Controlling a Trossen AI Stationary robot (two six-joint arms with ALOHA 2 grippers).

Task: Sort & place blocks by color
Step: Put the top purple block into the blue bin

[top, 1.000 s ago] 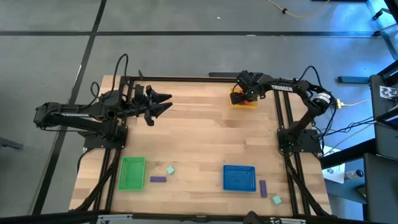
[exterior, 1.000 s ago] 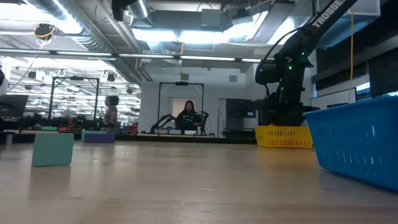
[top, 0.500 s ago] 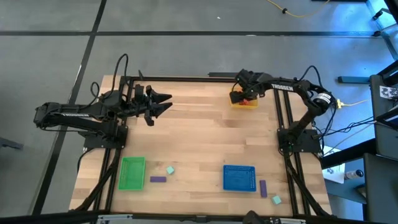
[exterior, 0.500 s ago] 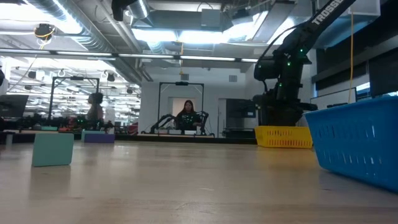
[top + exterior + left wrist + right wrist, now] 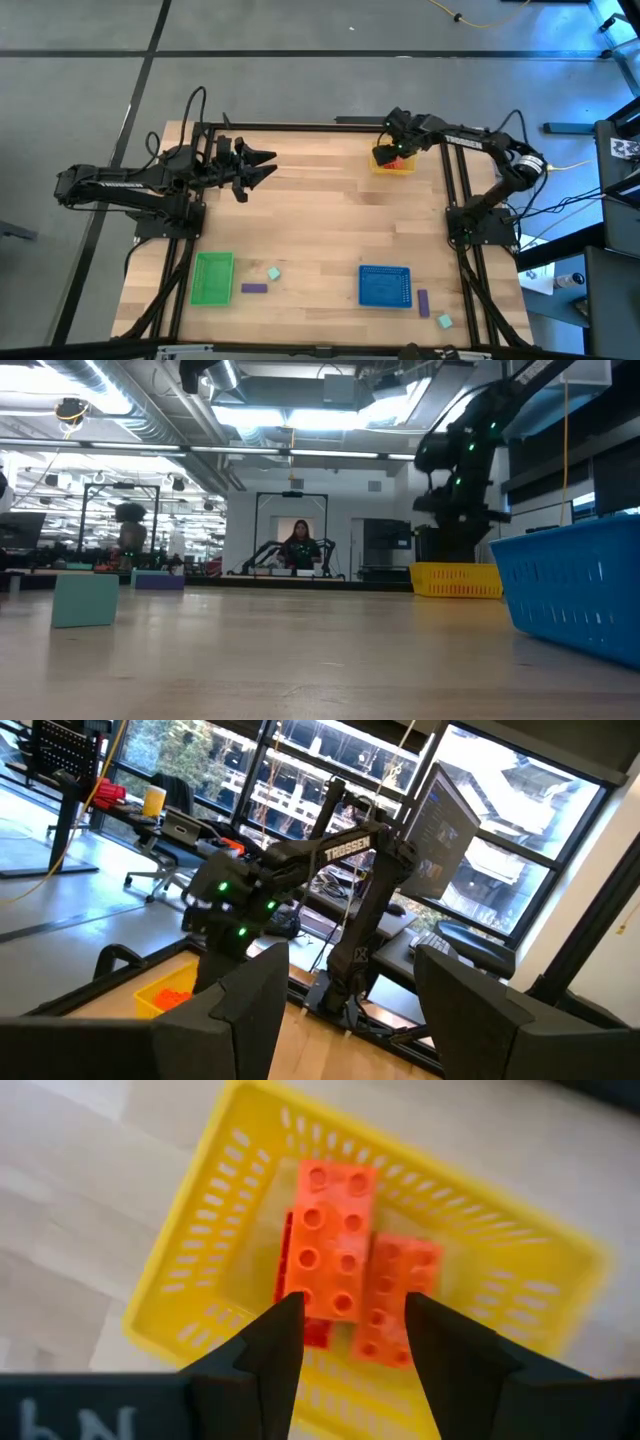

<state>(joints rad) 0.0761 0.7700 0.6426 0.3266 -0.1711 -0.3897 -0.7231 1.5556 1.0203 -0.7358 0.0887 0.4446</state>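
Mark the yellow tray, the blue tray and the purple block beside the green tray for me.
yellow tray (image 5: pixel 190 1275): right wrist view, on its perforated side wall.
blue tray (image 5: pixel 385 286): high view, on its bare floor.
purple block (image 5: pixel 254 288): high view, on the middle of its top face.

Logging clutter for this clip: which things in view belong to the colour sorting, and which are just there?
Belongs to the job:
- orange blocks in the yellow tray
- purple blocks
- mint blocks
- green tray, blue tray
- right gripper above the yellow tray, left gripper waiting

Just there:
- person in the room behind
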